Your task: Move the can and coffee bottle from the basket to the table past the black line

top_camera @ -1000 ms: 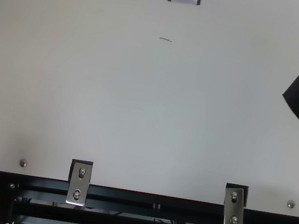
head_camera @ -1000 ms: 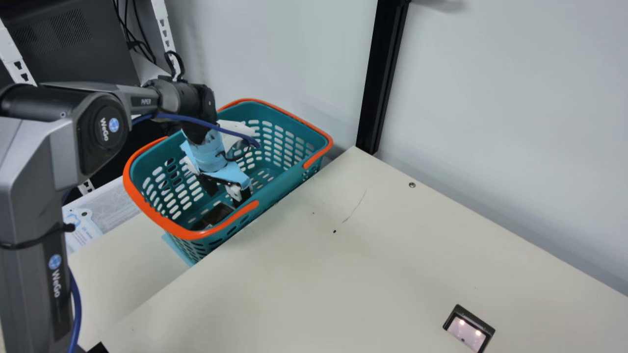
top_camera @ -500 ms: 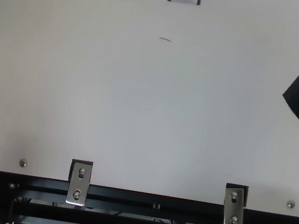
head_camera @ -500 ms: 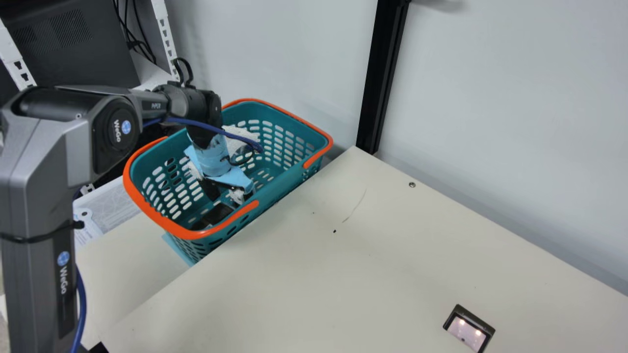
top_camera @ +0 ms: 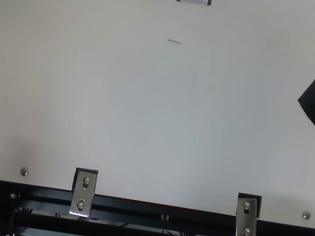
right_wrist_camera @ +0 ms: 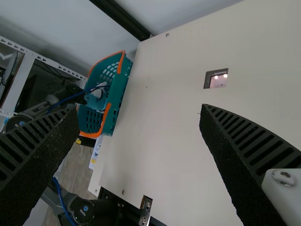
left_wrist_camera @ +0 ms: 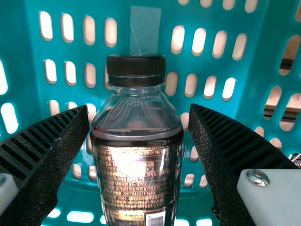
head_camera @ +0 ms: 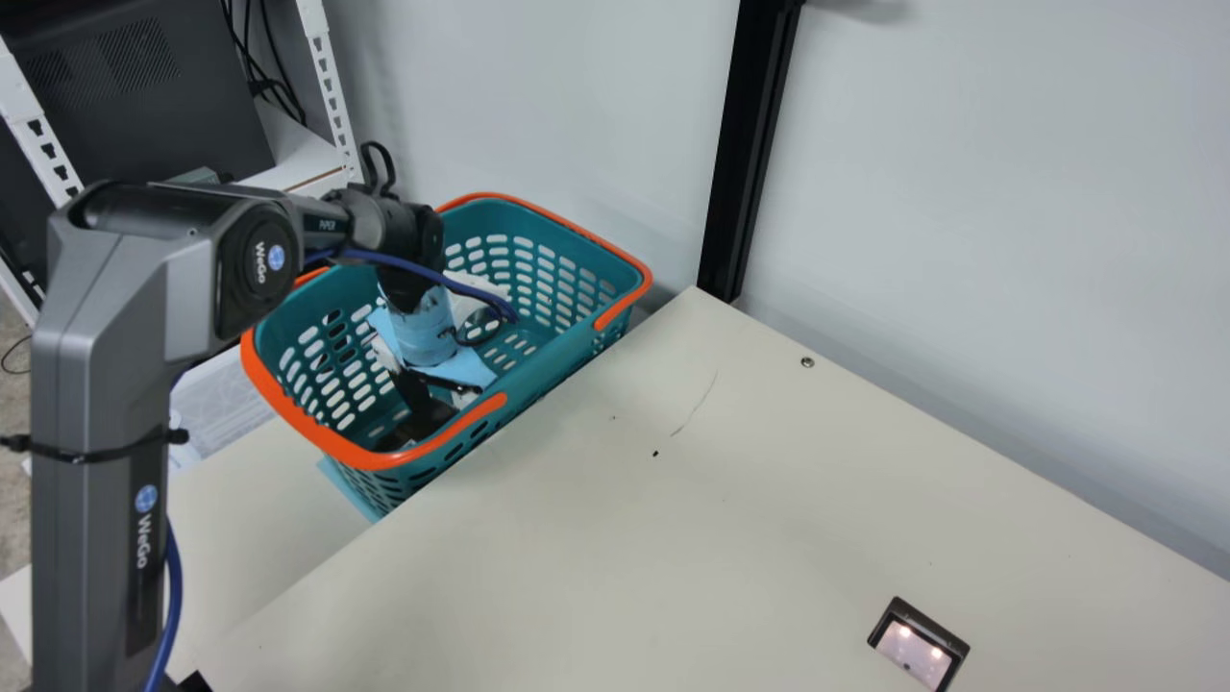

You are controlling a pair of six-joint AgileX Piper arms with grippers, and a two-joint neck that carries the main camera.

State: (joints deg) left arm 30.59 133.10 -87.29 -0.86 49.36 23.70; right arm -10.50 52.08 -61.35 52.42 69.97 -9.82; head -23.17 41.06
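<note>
left tool [left_wrist_camera: 140,113] gapes inside the basket [head_camera: 336,447], main frame's left | coffee bottle [left_wrist_camera: 136,183] sits between its fingers, long axis across their closing path | right tool [right_wrist_camera: 139,113] open, farther off

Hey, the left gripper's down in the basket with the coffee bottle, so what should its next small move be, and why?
Probably close the left gripper gently on the coffee bottle: its fingers stand open on either side of the bottle, with gaps showing teal basket between, so it seems lined up but not yet gripped.
</note>
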